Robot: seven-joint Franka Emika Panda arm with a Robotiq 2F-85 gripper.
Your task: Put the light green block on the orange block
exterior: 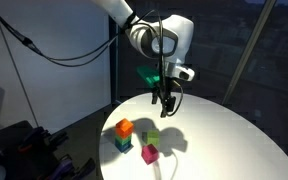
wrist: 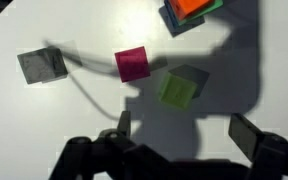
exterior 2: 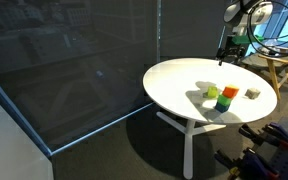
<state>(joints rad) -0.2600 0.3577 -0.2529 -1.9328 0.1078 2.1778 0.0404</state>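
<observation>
The gripper [wrist: 184,128] hangs wide open, holding nothing, above the white table [exterior: 234,140]. Just beyond it lies the light green block [wrist: 180,88], beside a magenta block [wrist: 133,63]. Farther off, the orange block [wrist: 194,6] sits on a green block [wrist: 172,19] on a blue block. The wrist view also catches a grey block [wrist: 41,65], set apart.

The arm [exterior: 122,12] reaches in from above, its wrist [exterior: 162,40] bent so the gripper [exterior: 165,100] points straight down. The jaws stand wide apart and empty.
</observation>
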